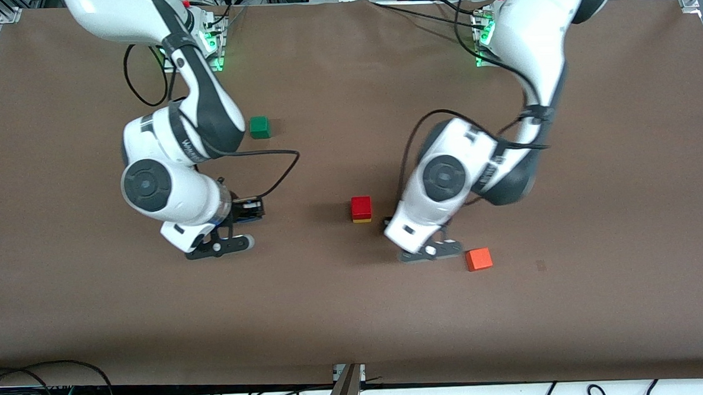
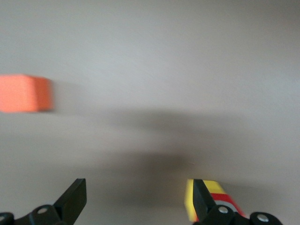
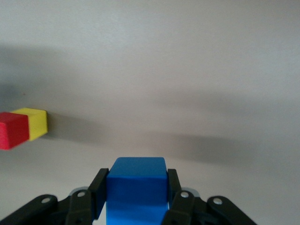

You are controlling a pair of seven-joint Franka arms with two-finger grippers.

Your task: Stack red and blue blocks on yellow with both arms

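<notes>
Right gripper (image 3: pixel 136 206), low centre of its wrist view — fingers clamped on the blue block (image 3: pixel 137 180), one pad on each side face, the cube's top showing. The side grip looks chosen to leave the underside free for setting down flat. In the front view this gripper (image 1: pixel 220 246) sits left of centre, over bare table (image 1: pixel 333 317), toward the right arm's end.

Red block (image 1: pixel 361 206) rests on the yellow block (image 1: pixel 362 220) at the middle of the front view; only a thin yellow strip shows under the red. The stack also shows at the left edge of the right wrist view, edges roughly flush. First layer looks done, so blue seems to be the piece left.

Left gripper (image 1: pixel 428 252) sits right of centre in the front view, fingers apart and holding nothing, over the table between the stack and the orange cube (image 1: pixel 479 259) — apparently clear of the stack so the other arm has room.

Green cube (image 1: pixel 259 127) lies in the upper left-centre, untouched, no part of the job.
</notes>
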